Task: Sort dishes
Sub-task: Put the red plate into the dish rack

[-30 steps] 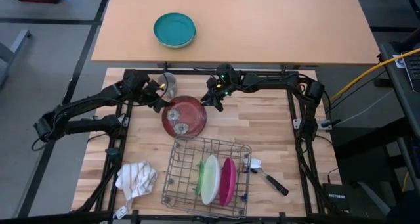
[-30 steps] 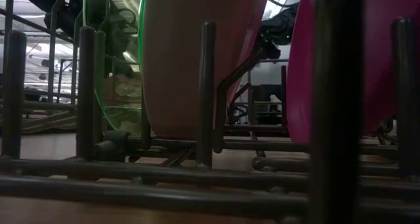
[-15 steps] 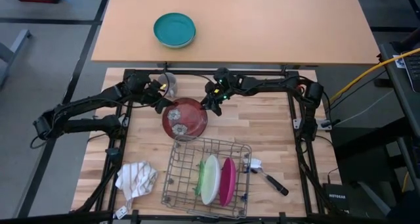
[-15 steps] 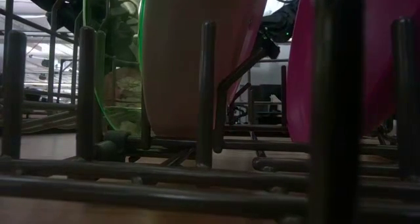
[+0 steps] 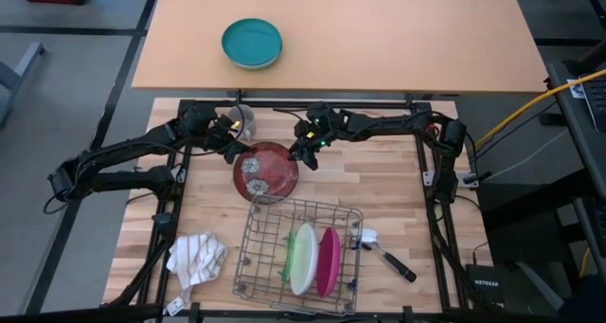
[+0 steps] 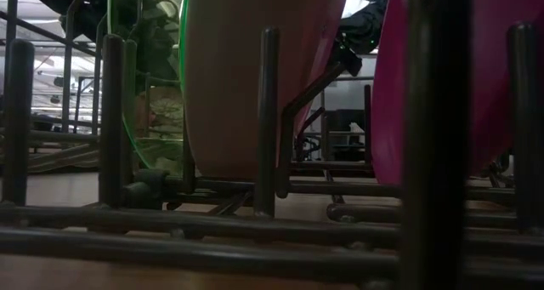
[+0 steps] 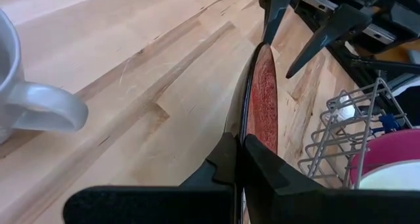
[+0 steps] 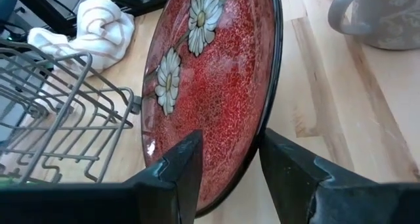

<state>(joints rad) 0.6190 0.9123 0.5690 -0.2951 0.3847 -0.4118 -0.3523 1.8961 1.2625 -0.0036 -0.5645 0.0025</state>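
The dark red plate with pale flowers point(image 5: 265, 170) is at the table's middle, just beyond the wire rack point(image 5: 258, 230). My left gripper point(image 5: 230, 150) is shut on the plate's left far rim. My right gripper point(image 5: 301, 152) is open at the right far rim, with a finger on either side of the rim point(image 8: 270, 99); I see no touch. The pale green plate point(image 5: 288, 257), the white plate point(image 5: 303, 259) and the magenta plate point(image 5: 328, 260) stand on edge in the rack's slots. My left gripper pinches the dark red plate's rim point(image 7: 244, 129) between its two fingers, one on the red face and one on the underside. The fingers come from the table's left, slanting down. Whether the plate's other side rests on the table, I cannot tell.
A grey mug point(image 5: 243, 121) stands just beyond the plate, next to my left gripper. A striped white cloth point(image 5: 197, 257) lies left of the rack, and a black-handled utensil point(image 5: 388, 257) lies to its right. A teal bowl point(image 5: 252, 43) sits on the far table.
My right gripper has gone a little toward the table's near left, onto the dark red plate's right far rim, and stays open. My left gripper keeps its hold.
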